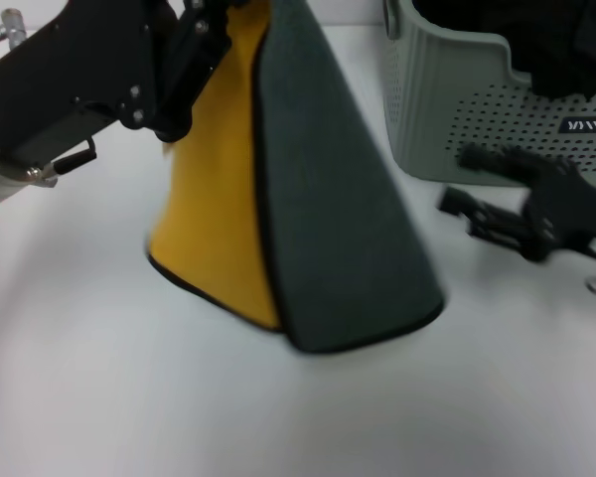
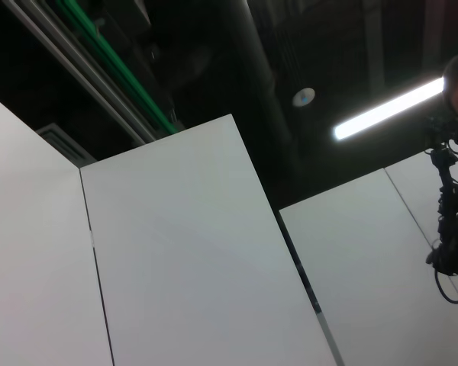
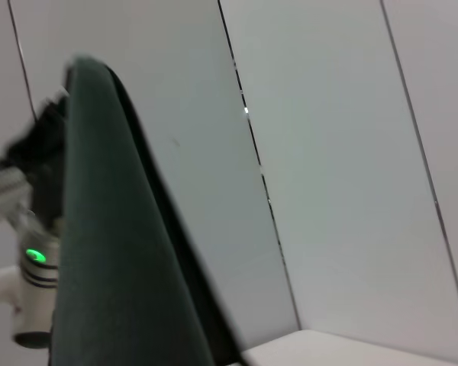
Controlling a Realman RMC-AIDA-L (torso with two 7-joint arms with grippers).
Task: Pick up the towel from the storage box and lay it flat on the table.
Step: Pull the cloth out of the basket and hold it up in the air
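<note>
Across the white table [image 1: 99, 378], head view, the left arm reached in from the far left corner, its black wrist body angled toward the middle of the far edge. Left gripper [image 1: 207, 22] sat high at that edge, fingers pinched on the top of the towel [image 1: 308, 229]. Towel hung from that pinch in a cone shape, clear of the storage box [image 1: 447, 109]: yellow face toward the left side, dark grey-green face toward the right, black piping along the bottom hem. Hem was at or just above the tabletop near the middle; contact could not be told. Storage box stood at the far right corner, dotted wall and black label facing the near edge, dark cloth [image 1: 536, 40] inside. Right gripper [image 1: 455, 204] was moving above the table by the right edge, just in front of the box, fingers spread, holding nothing. Right wrist view showed the towel's grey-green face [image 3: 114, 252] hanging close by.
</note>
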